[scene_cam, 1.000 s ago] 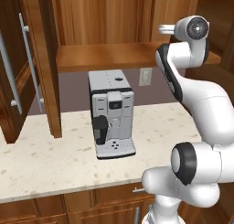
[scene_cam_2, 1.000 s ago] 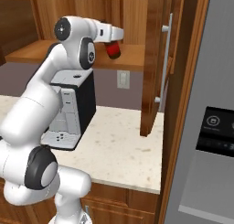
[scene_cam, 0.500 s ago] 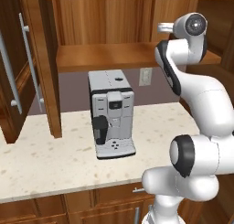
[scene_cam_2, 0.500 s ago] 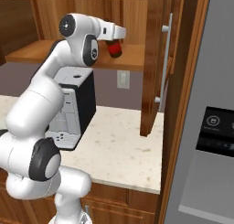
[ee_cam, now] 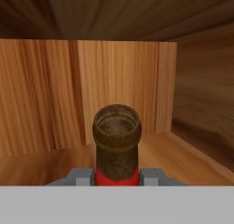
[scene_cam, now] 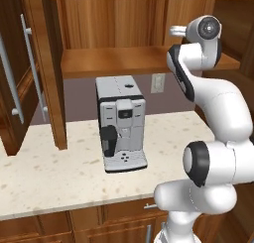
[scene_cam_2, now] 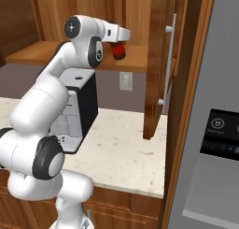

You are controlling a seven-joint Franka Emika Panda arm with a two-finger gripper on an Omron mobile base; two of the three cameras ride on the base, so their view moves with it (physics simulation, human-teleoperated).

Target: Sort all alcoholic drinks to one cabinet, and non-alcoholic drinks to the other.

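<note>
Jaws grip a brown bottle (ee_cam: 116,143) with a red band below its neck, its open mouth pointing ahead into the open wooden cabinet (ee_cam: 55,90). Left of and below the jaws stands a coffee machine (scene_cam: 120,123) on the bench (scene_cam: 59,175). Just under the jaws lies the cabinet shelf (scene_cam_2: 42,55). Right of them hangs the open cabinet door (scene_cam_2: 161,60).
</note>
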